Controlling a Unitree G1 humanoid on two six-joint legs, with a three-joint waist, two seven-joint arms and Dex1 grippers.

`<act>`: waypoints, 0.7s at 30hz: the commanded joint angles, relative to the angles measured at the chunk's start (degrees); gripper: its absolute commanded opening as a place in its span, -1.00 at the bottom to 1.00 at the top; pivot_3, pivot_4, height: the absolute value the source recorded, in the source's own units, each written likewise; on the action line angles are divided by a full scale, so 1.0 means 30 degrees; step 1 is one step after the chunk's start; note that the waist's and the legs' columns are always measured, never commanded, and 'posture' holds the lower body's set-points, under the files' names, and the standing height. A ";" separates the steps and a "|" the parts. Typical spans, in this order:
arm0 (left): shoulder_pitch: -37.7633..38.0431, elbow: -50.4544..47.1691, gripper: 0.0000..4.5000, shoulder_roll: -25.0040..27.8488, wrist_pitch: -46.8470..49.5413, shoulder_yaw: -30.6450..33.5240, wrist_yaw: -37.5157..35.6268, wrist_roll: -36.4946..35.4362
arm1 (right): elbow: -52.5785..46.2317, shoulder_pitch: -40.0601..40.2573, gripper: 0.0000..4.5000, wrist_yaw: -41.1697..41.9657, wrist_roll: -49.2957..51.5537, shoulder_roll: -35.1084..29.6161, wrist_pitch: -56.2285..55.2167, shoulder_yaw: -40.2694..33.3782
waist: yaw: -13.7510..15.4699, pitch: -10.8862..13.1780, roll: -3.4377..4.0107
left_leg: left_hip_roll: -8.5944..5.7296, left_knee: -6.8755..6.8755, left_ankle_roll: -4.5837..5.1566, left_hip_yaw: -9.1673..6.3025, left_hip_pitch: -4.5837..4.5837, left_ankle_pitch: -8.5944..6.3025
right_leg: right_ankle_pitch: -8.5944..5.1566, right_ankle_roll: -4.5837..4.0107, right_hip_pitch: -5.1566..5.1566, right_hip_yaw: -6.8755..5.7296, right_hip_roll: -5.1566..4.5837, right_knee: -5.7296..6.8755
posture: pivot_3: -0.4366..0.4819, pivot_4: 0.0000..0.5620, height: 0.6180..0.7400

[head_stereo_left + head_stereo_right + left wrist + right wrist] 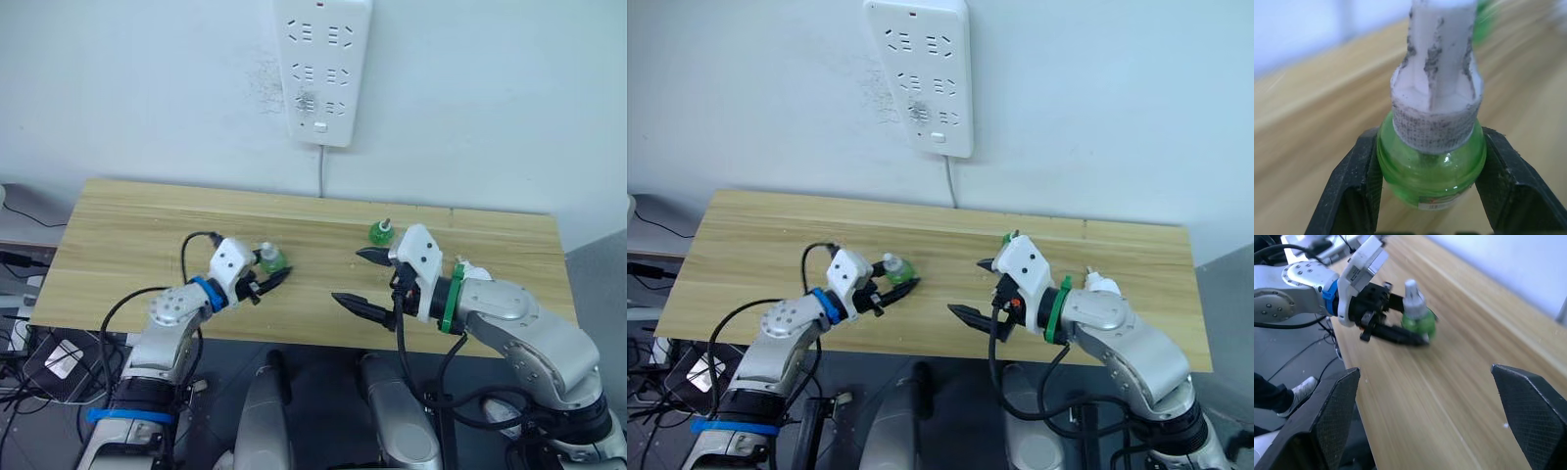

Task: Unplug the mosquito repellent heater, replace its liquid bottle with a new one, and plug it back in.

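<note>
While the wooden table (pixel 137 235) stretches across under both arms, the left gripper (pixel 266 282) sits at its left-centre, its two black fingers (pixel 1356 191) clamped on either side of the new capped bottle (pixel 1431 161). That bottle is translucent green with a pale grey-white screw cap, and the left wrist view shows its round body pressed between the finger pads, cap pointing up and tipped back toward the wrist. From the right wrist view the same bottle (pixel 1417 318) is seen low over the tabletop, cap up and slightly tilted; whether its base touches the wood cannot be told.

Further right, near the back of the table, the old bottle with its bare wick (pixel 381 232) stands upright on the wood, just beside the upper finger of the right gripper (pixel 367 282) but apart from it. The right gripper's fingers are spread wide, grasping nothing, and point toward the left gripper.

Close behind the right wrist, a small white rounded object (pixel 474 271), likely the mosquito repellent heater, lies on the table, mostly hidden by the arm.

On the wall above, a white power strip (pixel 321 69) hangs with its cord running down to the table's back edge.
</note>
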 commanded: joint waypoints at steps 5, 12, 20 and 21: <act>-0.2353 -0.3368 0.00 0.1732 0.3973 -0.2181 -0.4455 -0.1719 | -0.0654 -0.0516 1.00 -0.1729 0.0138 0.1220 0.0141 0.0516 | -0.0292 -0.0572 -0.0008 | 0.0014 -0.0009 -0.0001 -0.0049 -0.0024 -0.0009 | -0.0001 0.0004 -0.0027 -0.0046 0.0039 0.0005 | -0.65 -0.02 0.73; -0.3863 -0.2283 0.00 0.1378 0.3867 -0.2499 -0.5042 -0.1259 | 0.1191 -0.1651 1.00 -0.2228 -0.1189 0.2230 -0.1165 0.2099 | -0.0660 -0.1150 -0.0041 | 0.0000 -0.0019 -0.0002 -0.0131 -0.0062 -0.0009 | 0.0004 -0.0005 -0.0042 -0.0099 0.0048 0.0045 | -0.64 -0.13 0.73; -0.4349 -0.1441 0.00 0.0874 0.3370 -0.2260 -0.4979 -0.0835 | 0.3004 -0.2217 0.55 -0.2362 -0.2624 0.3163 -0.2849 0.3375 | -0.0688 -0.1603 -0.0053 | -0.0001 -0.0003 -0.0004 -0.0215 -0.0068 -0.0005 | 0.0025 -0.0042 -0.0013 -0.0165 0.0064 0.0079 | -0.60 -0.21 0.73; -0.4329 -0.1507 0.00 0.0933 0.3364 -0.2234 -0.5058 -0.0835 | 0.3108 -0.2192 0.40 -0.2313 -0.2764 0.3182 -0.2977 0.3413 | -0.0680 -0.1648 -0.0056 | -0.0001 -0.0001 -0.0004 -0.0220 -0.0068 -0.0005 | 0.0027 -0.0045 -0.0008 -0.0170 0.0064 0.0080 | -0.60 -0.21 0.73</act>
